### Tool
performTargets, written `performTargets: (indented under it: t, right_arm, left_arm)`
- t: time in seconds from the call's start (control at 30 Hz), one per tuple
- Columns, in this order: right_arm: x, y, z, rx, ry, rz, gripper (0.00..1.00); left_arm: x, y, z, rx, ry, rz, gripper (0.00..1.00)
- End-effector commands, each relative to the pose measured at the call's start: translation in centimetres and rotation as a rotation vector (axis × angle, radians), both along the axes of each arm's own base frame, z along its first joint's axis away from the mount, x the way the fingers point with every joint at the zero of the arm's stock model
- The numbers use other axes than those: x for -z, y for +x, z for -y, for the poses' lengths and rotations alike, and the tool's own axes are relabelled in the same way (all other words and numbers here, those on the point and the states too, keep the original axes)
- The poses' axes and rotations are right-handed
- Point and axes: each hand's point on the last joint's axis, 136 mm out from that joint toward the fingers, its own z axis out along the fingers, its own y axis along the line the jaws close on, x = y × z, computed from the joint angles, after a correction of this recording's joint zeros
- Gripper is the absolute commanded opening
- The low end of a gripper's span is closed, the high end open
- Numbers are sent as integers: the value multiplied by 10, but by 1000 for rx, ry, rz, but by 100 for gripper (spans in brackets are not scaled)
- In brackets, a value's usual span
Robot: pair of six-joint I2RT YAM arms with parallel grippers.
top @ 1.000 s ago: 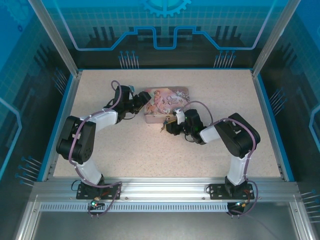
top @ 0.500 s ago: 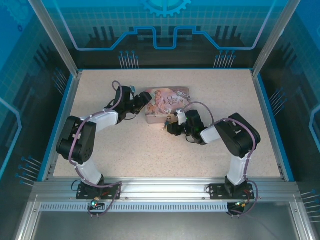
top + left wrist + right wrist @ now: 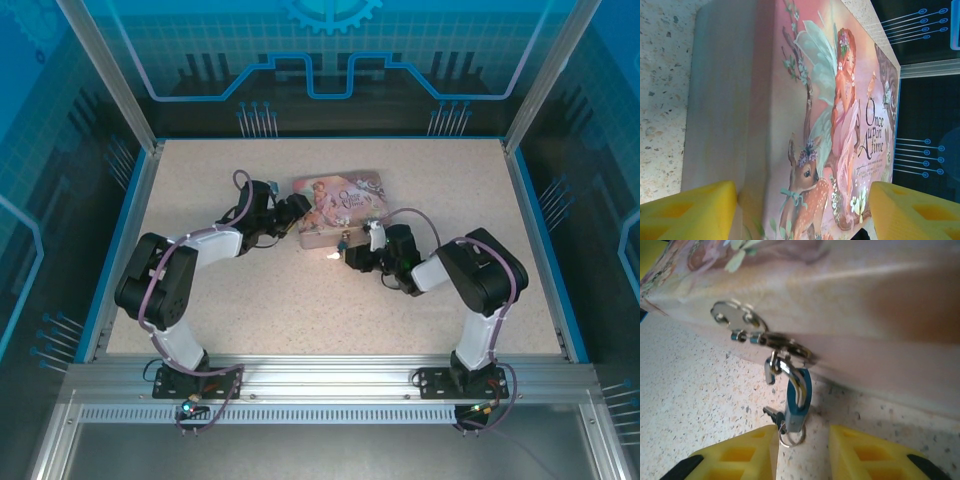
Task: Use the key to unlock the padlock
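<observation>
tin point(image 3: 337, 208): centre-back on your worktop point(image 3: 300, 300)
padlock point(image 3: 799, 400): hangs at tin's near wall
key point(image 3: 774, 415): at padlock's lower end

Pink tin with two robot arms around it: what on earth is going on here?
Two robot arms are at a pink tin on the table. A small blue padlock hangs from the clasp on its side. The left pincer stands wide at one end of the tin; I can't tell whether it presses on it. The right pincer, slightly open, sits low just in front of the padlock, where the key sticks out at the bottom end. The shackle is hooked through the clasp.
</observation>
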Motion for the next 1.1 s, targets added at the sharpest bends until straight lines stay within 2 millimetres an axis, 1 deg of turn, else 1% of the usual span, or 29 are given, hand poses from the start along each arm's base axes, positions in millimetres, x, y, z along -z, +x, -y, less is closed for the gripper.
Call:
performTargets:
  t: [0.0, 0.13, 0.27, 0.53, 0.73, 0.9, 1.07]
  right_arm:
    - [-2, -6, 3, -9, 44, -27, 33]
    - [-8, -4, 5, -11, 90, -14, 34]
    - [-5, 0, 7, -2, 108, -33, 33]
    - [-3, 5, 4, 0, 123, -42, 29]
    - [-6, 10, 0, -5, 150, -40, 26]
    - [-4, 10, 2, 9, 146, -41, 19]
    - [-4, 9, 6, 33, 149, -47, 7]
  left_arm:
    - [-16, -5, 8, 7, -20, 41, 70]
    - [-13, -8, 10, 10, -19, 35, 71]
    - [-12, -8, 9, 5, -21, 36, 70]
    - [-12, -8, 11, 10, -22, 36, 70]
    - [-12, -7, 14, 15, -27, 35, 70]
    - [-12, -7, 15, 15, -24, 34, 70]
    - [-12, -8, 15, 17, -25, 35, 70]
